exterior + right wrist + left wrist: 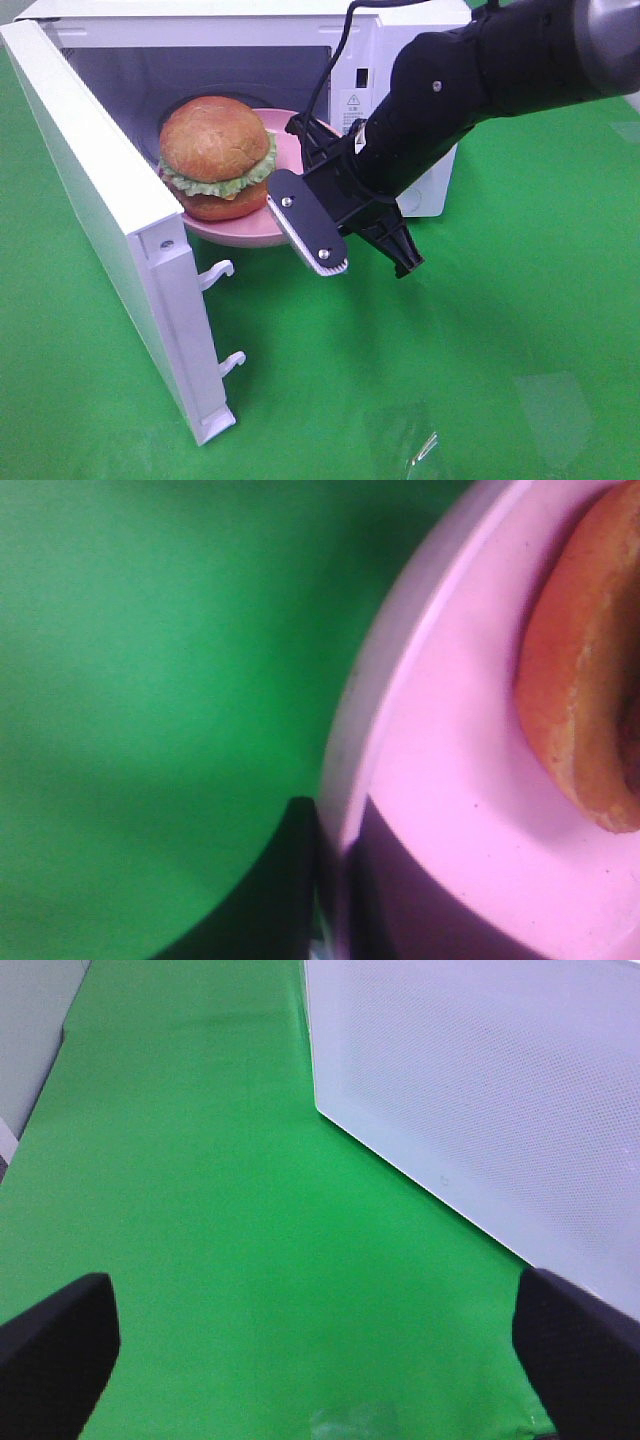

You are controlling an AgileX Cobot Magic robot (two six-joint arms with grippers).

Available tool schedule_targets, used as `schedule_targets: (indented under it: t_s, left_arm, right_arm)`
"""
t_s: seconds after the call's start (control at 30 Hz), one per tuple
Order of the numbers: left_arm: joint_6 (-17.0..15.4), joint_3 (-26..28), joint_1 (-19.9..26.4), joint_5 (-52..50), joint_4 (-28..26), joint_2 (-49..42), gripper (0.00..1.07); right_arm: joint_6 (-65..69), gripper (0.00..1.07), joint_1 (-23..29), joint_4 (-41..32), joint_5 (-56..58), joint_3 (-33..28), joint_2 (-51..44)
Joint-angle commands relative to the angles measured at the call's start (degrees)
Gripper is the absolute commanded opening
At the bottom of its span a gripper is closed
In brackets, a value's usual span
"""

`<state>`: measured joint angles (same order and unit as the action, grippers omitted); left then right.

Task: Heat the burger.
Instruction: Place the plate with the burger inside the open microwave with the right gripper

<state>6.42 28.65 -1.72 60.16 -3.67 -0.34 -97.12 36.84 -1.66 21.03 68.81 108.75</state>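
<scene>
We see the burger (215,155) sitting on a pink plate (235,236), top bun up, lettuce frill showing between the halves. The plate is at the mouth of the white microwave (372,60), partly inside the cavity, with its near edge sticking out past the front. We cannot tell whether the plate rests on the cavity floor or is held off it.

The microwave door (100,190) is swung wide open on the left of the high view, and its two latch hooks (215,272) are showing.

The right gripper (330,880) is pressed together on the plate's rim at the near right side. In the right wrist view one dark finger sits outside the rim and a dark shape lies just inside it. The burger's bottom bun lies near that pinch, not touched by it. The black right arm (480,70) comes in from the upper right.

The left gripper (320,1360) is spread wide and holds nothing, with black fingers (55,1350) far apart over the green counter (480,350). The perforated outer face of the door is beside it, apart from it. The left arm is not seen in the high view.
</scene>
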Motion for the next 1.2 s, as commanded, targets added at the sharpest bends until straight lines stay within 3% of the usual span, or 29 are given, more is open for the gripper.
schedule_targets:
  t_s: [0.03,0.4,0.5,1.2]
  left_arm:
    - [0.1,-0.2,0.2,-0.7,-0.3,-1.3,1.0]
    - [0.1,-0.2,0.2,-0.7,-0.3,-1.3,1.0]
    - [0.1,-0.2,0.2,-0.7,-0.3,-1.3,1.0]
    - [0.1,-0.2,0.2,-0.7,-0.3,-1.3,1.0]
  right_arm:
    - [3.4,0.01,-0.1,-0.3,-1.3,4.2,1.5]
    - [14.3,0.01,-0.1,6.2,1.6,14.4,7.9]
    - [18.0,0.01,-0.1,8.6,5.2,19.6,11.0]
    - [32.3,0.01,0.6,14.3,15.3,40.1,24.5]
